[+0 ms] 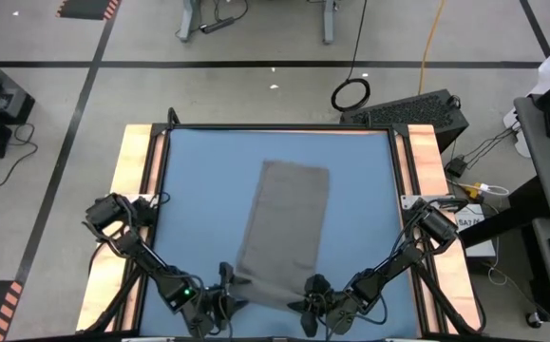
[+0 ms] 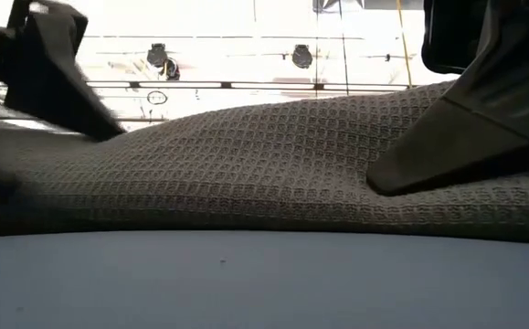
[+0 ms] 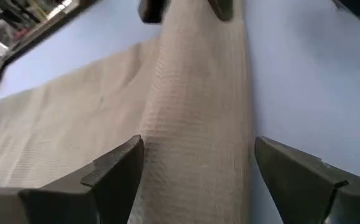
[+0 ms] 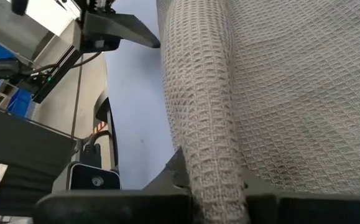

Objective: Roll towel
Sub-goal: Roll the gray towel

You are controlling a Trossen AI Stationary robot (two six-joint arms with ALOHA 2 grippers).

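The grey towel (image 1: pixel 284 223) lies lengthwise on the blue table (image 1: pixel 189 190). Its near end is gathered into a raised roll (image 2: pixel 273 155) that runs across the table. My left gripper (image 1: pixel 225 288) is at the roll's left end and my right gripper (image 1: pixel 312 296) is at its right end. Each has its fingers around the roll. The left wrist view looks along the roll (image 3: pixel 198 124) toward the right gripper. The right wrist view shows the roll (image 4: pixel 198 93) and the flat towel beside it (image 4: pixel 310 81). The white tag is hidden. My left gripper has the roll's left end (image 3: pixel 198 186) between its two fingers (image 3: pixel 117 171), one on each side. The fingers point along the roll, slanting down, coming from the table's near left. The roll rests on the table. My right gripper has the roll's right end (image 4: pixel 214 177) between its fingers. One finger (image 4: pixel 175 169) shows on the roll's near side; the towel hides the other. The fingers point along the roll, coming from the table's near right. The roll bulges up between the two grippers.
Bare blue table lies to the left, right and far side of the towel. Wooden side rails (image 1: pixel 132 190) edge the table. The near table edge is close behind both grippers. A computer case (image 1: pixel 417 109) and cables are on the floor beyond.
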